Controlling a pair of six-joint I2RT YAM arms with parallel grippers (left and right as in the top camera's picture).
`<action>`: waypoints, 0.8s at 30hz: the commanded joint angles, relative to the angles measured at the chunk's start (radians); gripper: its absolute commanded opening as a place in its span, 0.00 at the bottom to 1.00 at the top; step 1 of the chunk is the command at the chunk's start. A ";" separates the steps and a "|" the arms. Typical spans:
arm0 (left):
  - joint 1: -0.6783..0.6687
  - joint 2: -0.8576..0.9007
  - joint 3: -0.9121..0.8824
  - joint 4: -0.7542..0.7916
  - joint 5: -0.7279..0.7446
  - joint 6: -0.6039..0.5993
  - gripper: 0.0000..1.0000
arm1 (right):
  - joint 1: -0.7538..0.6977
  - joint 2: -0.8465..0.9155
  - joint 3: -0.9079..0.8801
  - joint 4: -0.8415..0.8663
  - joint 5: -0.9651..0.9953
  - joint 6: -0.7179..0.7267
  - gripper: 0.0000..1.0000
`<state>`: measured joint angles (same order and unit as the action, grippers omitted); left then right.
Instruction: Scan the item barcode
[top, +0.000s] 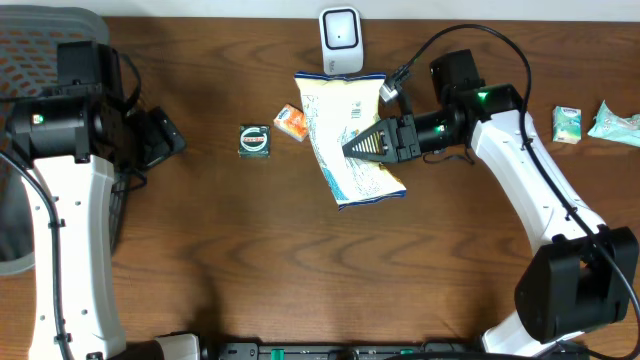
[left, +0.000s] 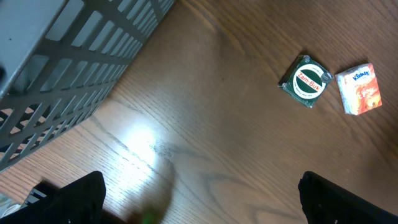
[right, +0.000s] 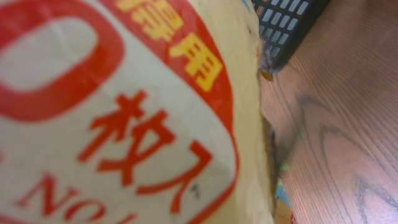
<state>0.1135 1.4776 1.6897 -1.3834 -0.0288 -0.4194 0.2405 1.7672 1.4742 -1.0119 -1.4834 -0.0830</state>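
The snack bag (top: 335, 112) looks light, crinkly and floppy, best pinched at its edge where the right pincer (top: 355, 147) grips it, while the left pincer (top: 163, 137) hangs open.

The crinkled white plastic snack bag (top: 335, 115) with blue line drawings is pinched at its right edge in my right claw (top: 350, 146). It stretches lengthwise, its top end just short of the white rounded scanner box (top: 340, 40) with a dark window, which stands upright at the far edge of the counter (top: 200, 260). Close up, the bag's face (right: 124, 112) is cream with red and yellow characters. I cannot tell whether the bag is lifted.
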 joint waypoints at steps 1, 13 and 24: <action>0.002 0.006 -0.004 -0.003 -0.005 -0.005 0.98 | 0.003 -0.005 0.014 0.002 -0.034 0.007 0.02; 0.002 0.006 -0.004 -0.003 -0.006 -0.005 0.97 | 0.066 -0.005 0.014 0.030 1.089 0.288 0.01; 0.002 0.006 -0.004 -0.003 -0.006 -0.005 0.98 | 0.297 0.110 -0.008 0.066 1.978 0.453 0.01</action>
<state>0.1135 1.4776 1.6897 -1.3834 -0.0288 -0.4194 0.4881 1.8175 1.4742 -0.9592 0.2665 0.3012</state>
